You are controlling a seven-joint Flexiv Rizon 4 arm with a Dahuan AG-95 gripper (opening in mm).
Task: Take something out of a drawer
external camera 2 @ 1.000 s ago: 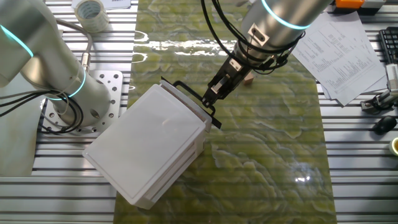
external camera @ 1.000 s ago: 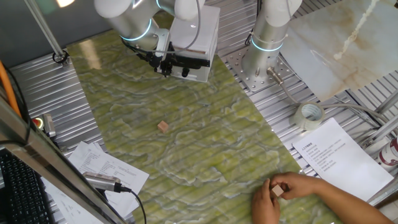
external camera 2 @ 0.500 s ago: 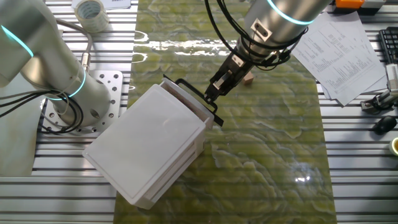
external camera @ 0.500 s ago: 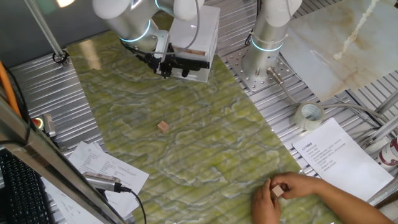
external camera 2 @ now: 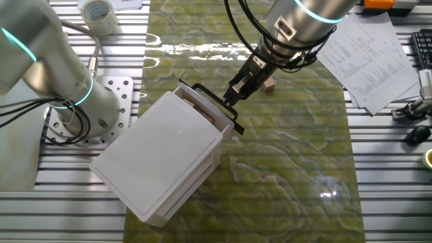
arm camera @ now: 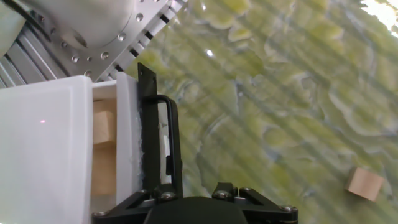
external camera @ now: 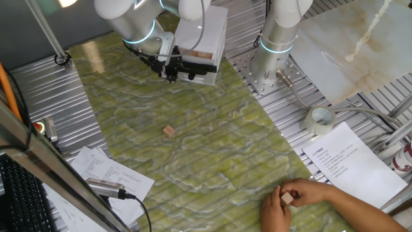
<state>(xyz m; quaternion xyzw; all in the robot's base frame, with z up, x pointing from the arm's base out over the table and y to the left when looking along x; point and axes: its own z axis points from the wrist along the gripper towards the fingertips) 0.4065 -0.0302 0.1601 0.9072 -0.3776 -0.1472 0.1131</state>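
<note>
**Drawer drawn partly open, blocks just showing**

Claw [external camera 2: 234, 94] hooks the black bar handle [arm camera: 163, 140], fingers partly open around it, so pulling along the tabletop [external camera: 212, 148] slides the drawer [external camera 2: 209, 113] from the white box [external camera 2: 162, 162]. Just behind the handle, tan wooden blocks [arm camera: 103, 127] sit inside the opened gap; their number is unclear, most being covered by the box top. Farther off, a loose block [arm camera: 365, 183] lies on the tabletop. The fingertips are cut off in the hand view.

Your gripper [external camera 2: 233, 96] sits low by the white box, fingers partly open, the arm [external camera 2: 297, 27] reaching in from the far edge.
</note>
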